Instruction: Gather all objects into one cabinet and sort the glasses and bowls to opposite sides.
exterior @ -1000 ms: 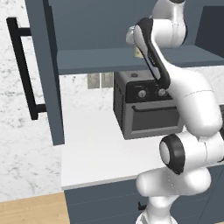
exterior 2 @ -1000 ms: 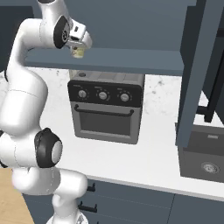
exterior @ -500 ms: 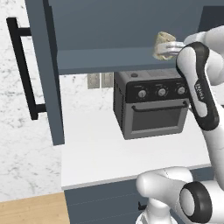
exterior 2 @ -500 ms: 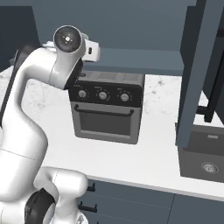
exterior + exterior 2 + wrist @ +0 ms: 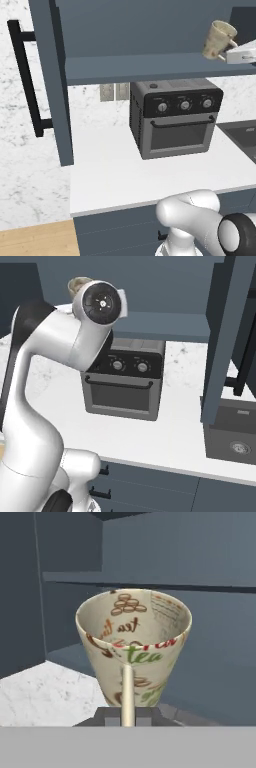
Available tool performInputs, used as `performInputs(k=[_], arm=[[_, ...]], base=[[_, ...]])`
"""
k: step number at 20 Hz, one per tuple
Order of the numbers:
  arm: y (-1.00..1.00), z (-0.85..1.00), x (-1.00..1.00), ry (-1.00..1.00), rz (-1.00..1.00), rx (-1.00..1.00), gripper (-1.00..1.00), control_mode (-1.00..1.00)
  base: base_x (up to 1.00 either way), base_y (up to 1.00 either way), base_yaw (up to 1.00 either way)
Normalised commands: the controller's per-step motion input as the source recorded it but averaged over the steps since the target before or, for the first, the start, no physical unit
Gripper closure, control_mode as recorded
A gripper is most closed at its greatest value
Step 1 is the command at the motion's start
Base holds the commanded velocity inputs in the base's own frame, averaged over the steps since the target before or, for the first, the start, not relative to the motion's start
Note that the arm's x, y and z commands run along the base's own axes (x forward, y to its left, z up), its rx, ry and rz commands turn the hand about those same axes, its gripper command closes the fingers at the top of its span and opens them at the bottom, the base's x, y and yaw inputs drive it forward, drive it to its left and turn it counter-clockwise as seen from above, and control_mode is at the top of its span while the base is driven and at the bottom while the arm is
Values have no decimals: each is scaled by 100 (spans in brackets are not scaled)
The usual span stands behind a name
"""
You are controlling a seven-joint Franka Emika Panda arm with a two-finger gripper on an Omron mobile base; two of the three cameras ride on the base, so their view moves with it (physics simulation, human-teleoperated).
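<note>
Hand view: my gripper pinches the handle of the cream mug, mouth tilted toward me. In the left base view the mug hangs at two o'clock, above the cabinet floor, oven beneath.

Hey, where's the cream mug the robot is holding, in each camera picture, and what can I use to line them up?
Left base view: the cream mug is at upper right, tilted, above the cabinet shelf.
Right base view: just its rim peeks out at upper left, behind the arm's round joint.
Hand view: centre, mouth facing the camera.
Shared landmark: the toaster oven.
</note>
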Motion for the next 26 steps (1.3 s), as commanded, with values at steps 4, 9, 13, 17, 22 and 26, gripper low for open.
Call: performInputs(k=[4,9,13,17,22,26], arm=[[-8,7,-100,5,10,-30,100,-100],[-5,0,-100,5,0,-20,100,-100],[-23,6,-100,3,-2,-4,100,-100],[-35,19,-100,12,-4,0,100,-100],[4,0,-21,4,-2,-10,100,-100],[0,0,0,2,0,0,100,-100]], base=[[0,0,0],[0,0,0],[0,0,0],[0,0,0],[0,0,0],[0,0,0]])
